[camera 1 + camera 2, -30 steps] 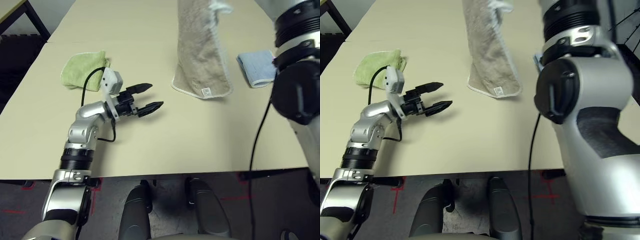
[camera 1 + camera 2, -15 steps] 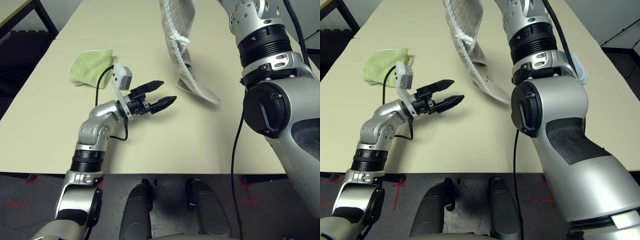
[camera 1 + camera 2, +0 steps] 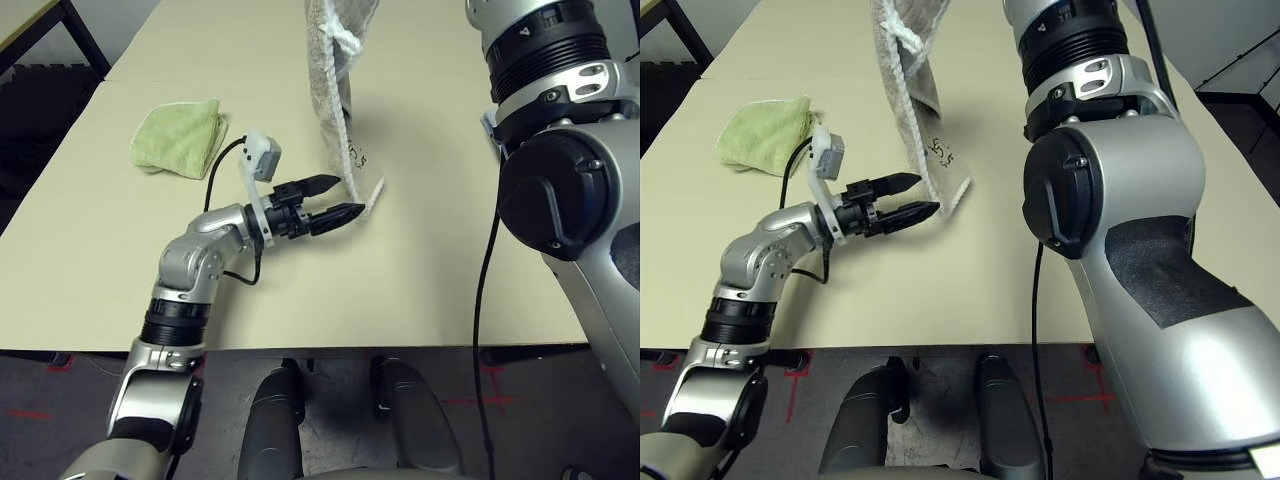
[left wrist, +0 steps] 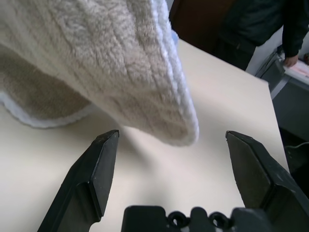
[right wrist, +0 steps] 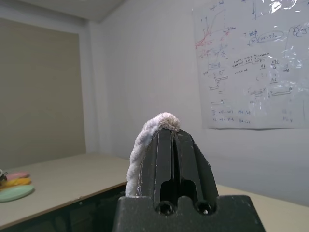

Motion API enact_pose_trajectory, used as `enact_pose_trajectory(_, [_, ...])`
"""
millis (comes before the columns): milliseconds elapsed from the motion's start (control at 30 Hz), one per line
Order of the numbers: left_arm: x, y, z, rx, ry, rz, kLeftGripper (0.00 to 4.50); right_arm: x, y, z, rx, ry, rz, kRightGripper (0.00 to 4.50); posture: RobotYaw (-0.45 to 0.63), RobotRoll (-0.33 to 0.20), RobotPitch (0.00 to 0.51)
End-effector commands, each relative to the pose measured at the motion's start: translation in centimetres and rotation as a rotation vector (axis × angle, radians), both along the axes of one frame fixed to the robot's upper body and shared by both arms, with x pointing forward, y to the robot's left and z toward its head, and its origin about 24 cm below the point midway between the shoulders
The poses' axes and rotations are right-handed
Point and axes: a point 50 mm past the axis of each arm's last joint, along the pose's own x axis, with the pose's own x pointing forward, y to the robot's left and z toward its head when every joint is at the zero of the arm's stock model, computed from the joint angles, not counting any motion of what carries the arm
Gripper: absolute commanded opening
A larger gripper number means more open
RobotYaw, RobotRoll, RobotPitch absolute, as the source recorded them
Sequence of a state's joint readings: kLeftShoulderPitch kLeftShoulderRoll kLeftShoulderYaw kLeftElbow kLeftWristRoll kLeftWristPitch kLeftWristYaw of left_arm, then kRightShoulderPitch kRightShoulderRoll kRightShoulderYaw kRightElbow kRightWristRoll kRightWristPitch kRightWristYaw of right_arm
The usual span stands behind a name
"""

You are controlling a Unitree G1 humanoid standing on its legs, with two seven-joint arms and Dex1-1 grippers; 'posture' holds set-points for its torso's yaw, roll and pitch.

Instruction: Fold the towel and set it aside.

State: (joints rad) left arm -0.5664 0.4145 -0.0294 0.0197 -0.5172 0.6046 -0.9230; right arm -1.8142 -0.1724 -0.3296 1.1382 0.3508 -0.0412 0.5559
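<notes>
Hanging: towel [image 3: 335,95] dangles, lowest corner just above tabletop [image 3: 420,270].
Right pincer [image 5: 166,126]: clenched on towel's top edge.
Left pincer [image 3: 345,198]: released, jaws spread beside hanging corner.
Advice: close squarely on the piped corner.

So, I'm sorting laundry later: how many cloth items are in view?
3: the beige towel hangs from the raised right gripper, its lower end above the table; a green cloth lies at table left, a blue one at right. Others may be hidden.

place: office or lab room | evidence: scribbled whiteboard sheet [image 5: 251,63], long beige table [image 3: 420,270]
</notes>
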Motion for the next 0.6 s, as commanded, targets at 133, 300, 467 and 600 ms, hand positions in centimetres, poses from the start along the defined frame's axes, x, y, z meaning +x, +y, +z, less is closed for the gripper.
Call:
enact_pose_trajectory(133, [-0.5, -0.2, 0.1, -0.02, 0.126, -0.004, 4.5, -0.1, -0.4, 0.2, 0.007, -0.024, -0.007, 0.03, -0.07, 0.0, 0.176])
enact_pose_trajectory(300, [-1.1, -1.9, 0.2, -0.083, 0.224, -0.018, 4.5, -0.1, -0.3, 0.1, 0.007, -0.025, -0.005, 0.03, -0.06, 0.0, 0.176])
enact_pose_trajectory(467, [-1.7, -4.0, 0.7, -0.189, 0.321, -0.005, 4.5, 0.0, -0.3, 0.0, 0.001, -0.023, -0.01, 0.03, -0.06, 0.0, 0.177])
enact_pose_trajectory(600, [-2.3, -5.4, 0.6, -0.192, 0.386, 0.009, 4.5, 0.0, -0.3, -0.1, 0.0, -0.021, -0.014, 0.03, -0.06, 0.0, 0.178])
